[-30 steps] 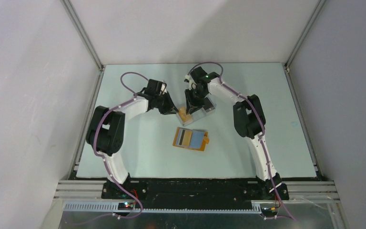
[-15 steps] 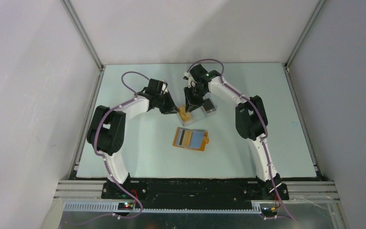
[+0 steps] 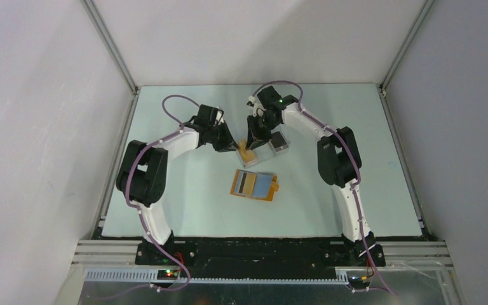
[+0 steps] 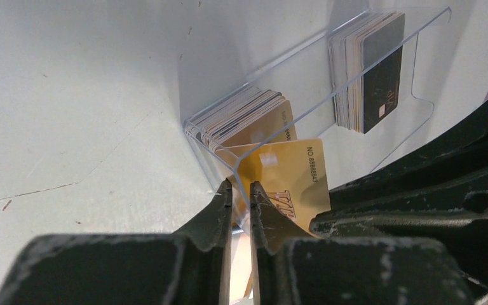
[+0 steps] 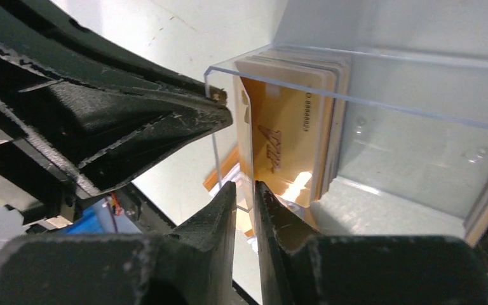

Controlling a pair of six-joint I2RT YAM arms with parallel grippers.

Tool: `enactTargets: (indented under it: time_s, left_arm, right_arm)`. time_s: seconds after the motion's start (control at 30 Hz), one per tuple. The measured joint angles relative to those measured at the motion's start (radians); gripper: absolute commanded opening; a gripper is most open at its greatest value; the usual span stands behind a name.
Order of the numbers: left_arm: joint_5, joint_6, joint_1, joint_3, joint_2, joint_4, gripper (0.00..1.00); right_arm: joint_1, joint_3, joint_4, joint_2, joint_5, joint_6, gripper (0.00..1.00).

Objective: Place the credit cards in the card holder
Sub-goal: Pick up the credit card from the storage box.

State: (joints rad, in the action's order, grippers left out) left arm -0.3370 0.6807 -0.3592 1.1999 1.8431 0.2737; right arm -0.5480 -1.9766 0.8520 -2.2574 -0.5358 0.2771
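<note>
Left wrist camera gives me the left gripper first: its jaws stand narrow, pinched on the near corner wall of the clear stand. On the right wrist camera, the right gripper is a little wider, its fingers not yet closed on the lower edge of a gold card that leans forward out of the stack behind it. That stack fills one compartment of the stand, and a second stack fronted by a dark card stands upright in the other.

From above, I see both arms meeting at the stand past mid-table. The card holder lies open and flat, nearer the bases and apart from the stand, with a pale, black-striped card and a light blue card on it. The table is pale grey-green and matte, with small scuffs and one thin scratch line. Plain pale walls close it in, with metal rails at the far corners.
</note>
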Motion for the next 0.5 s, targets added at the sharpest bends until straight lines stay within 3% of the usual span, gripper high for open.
enactTargets:
  time_s: [0.5]
  left_arm:
    - [0.000, 0.000, -0.003, 0.001, 0.003, -0.007, 0.00]
  right_arm:
    - [0.000, 0.035, -0.063, 0.004, -0.087, 0.044, 0.20]
